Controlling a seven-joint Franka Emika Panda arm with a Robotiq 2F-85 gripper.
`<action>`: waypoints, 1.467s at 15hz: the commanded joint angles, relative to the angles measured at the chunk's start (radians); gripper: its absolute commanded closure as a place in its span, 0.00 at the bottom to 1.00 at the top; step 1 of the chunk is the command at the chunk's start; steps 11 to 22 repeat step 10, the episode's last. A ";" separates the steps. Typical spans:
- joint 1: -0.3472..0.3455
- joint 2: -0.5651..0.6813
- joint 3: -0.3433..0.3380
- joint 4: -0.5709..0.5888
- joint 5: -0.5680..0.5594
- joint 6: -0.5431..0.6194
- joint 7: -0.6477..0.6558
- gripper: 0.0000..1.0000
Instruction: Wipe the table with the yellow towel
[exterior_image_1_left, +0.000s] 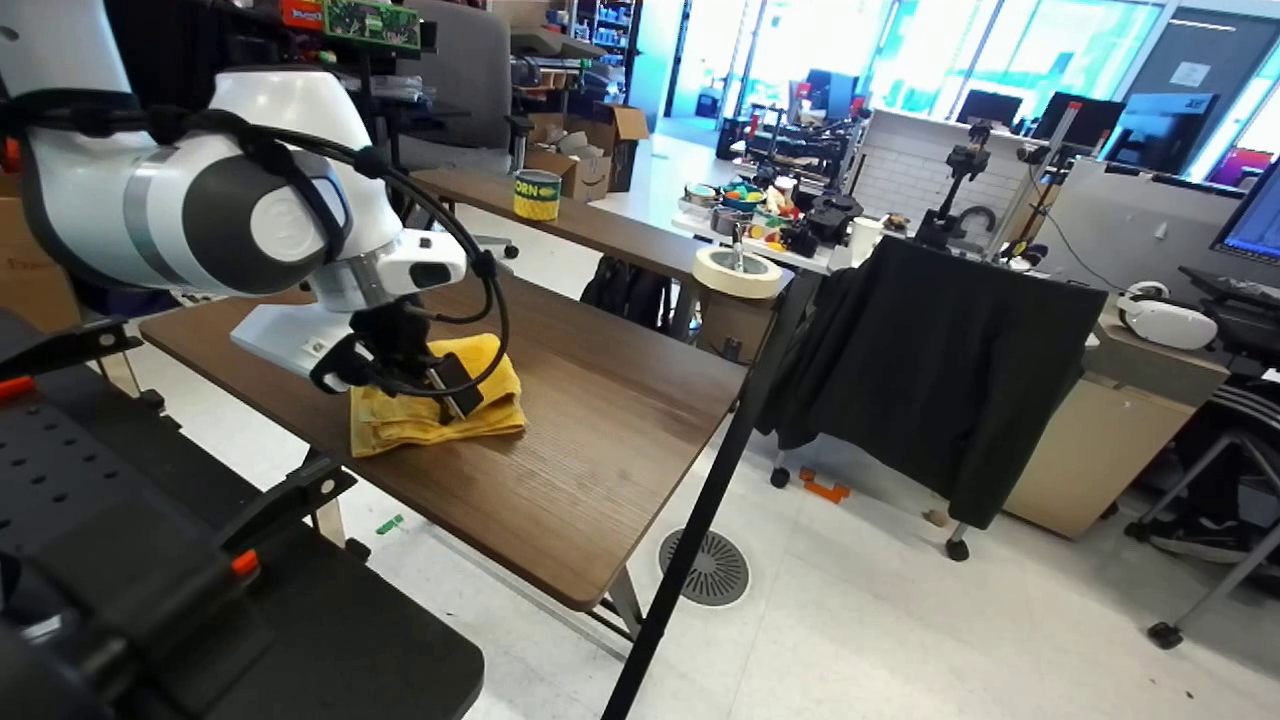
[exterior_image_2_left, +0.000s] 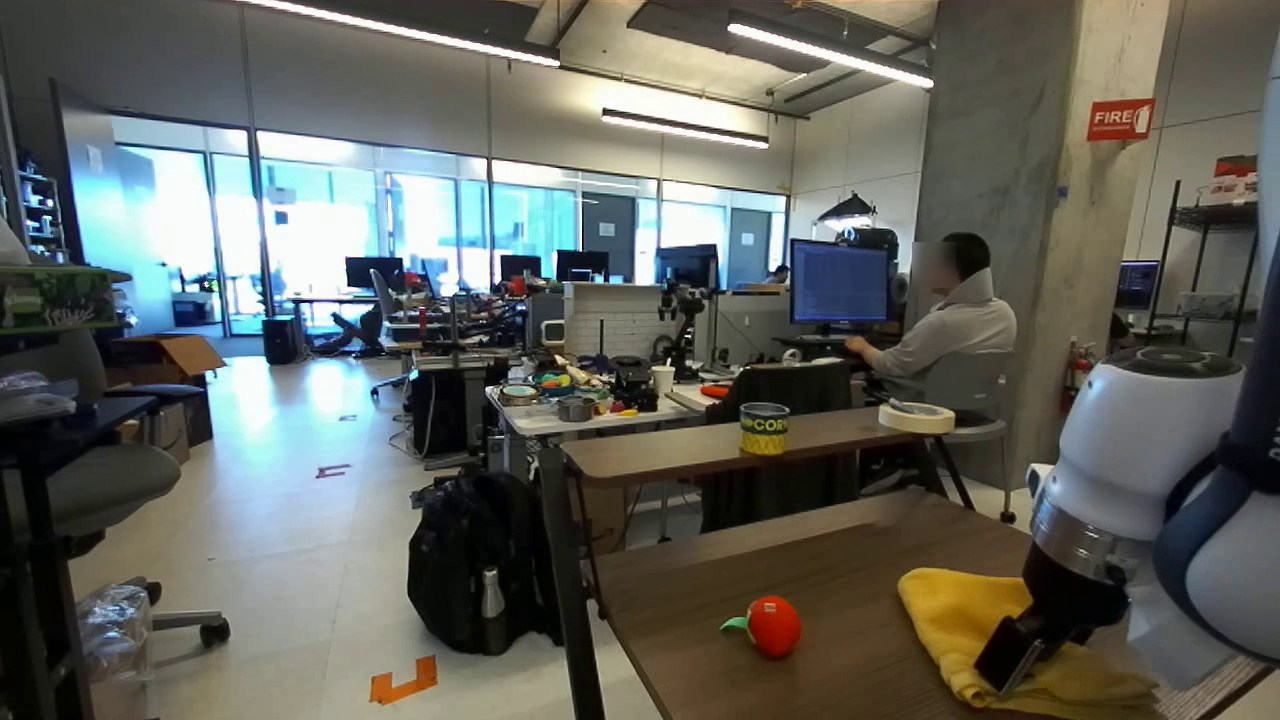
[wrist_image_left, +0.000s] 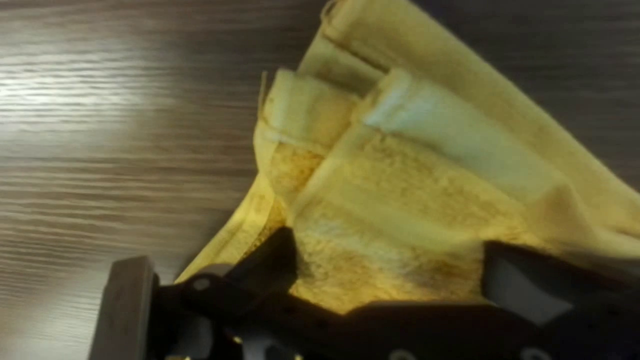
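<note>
Mustard-yellow cloth, napped and folded into loose layers, makes up the yellow towel (exterior_image_1_left: 405, 420), which lies left of centre in an exterior view, on the dark brown table (exterior_image_1_left: 600, 410), its lower left corner close to the table's edge. In the wrist view the towel covers the middle and runs off at the right, its folded edges pointing towards the top centre. The gripper (wrist_image_left: 390, 247) comes in from the bottom of that view, its fingers (wrist_image_left: 272, 257) spread wide over the cloth; nothing is pinched between them, and whether the tips press on the towel cannot be told.

It should prove light and limp, with nothing to break, and the nap will probably grip well rather than slip. Pushed from the sides, such soft fabric is likely to ruck into a ridge, which suits these jaws. The thick middle looks the best place to take hold: lowered firmly and drawn together there, the fingers should gather several layers at once. Catching only the top flap, near the upper centre of the wrist view, could let the folds slide apart while wiping.
</note>
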 joint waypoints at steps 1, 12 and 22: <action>-0.040 -0.016 0.085 0.049 0.072 -0.039 -0.066 0.00; -0.179 -0.303 0.142 0.035 0.025 -0.316 -0.169 0.00; -0.179 -0.303 0.142 0.035 0.025 -0.316 -0.169 0.00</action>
